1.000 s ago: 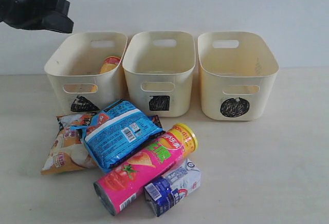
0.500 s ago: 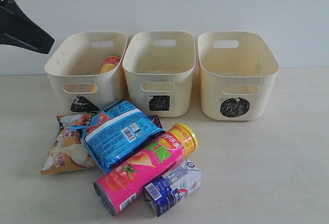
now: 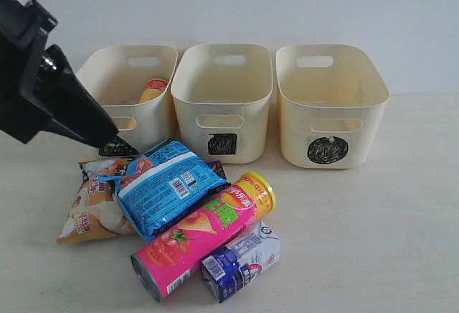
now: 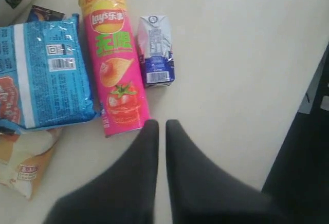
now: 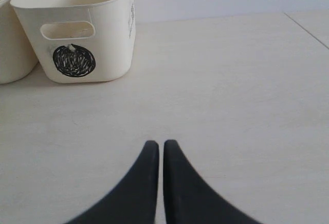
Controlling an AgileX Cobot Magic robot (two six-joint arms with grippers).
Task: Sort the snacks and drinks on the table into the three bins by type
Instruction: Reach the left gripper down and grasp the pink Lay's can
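We see the left claw (image 3: 109,141) slanting steeply down, fingers together and empty; the pink chip tube (image 3: 201,245) lies just past its tips on the counter (image 3: 373,241). The right claw (image 5: 161,143) is pressed together too.

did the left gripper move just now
Yes. In the exterior view the black left gripper has dropped rightward, from above the rim of the cream plastic triangle-marked bin to its front wall.
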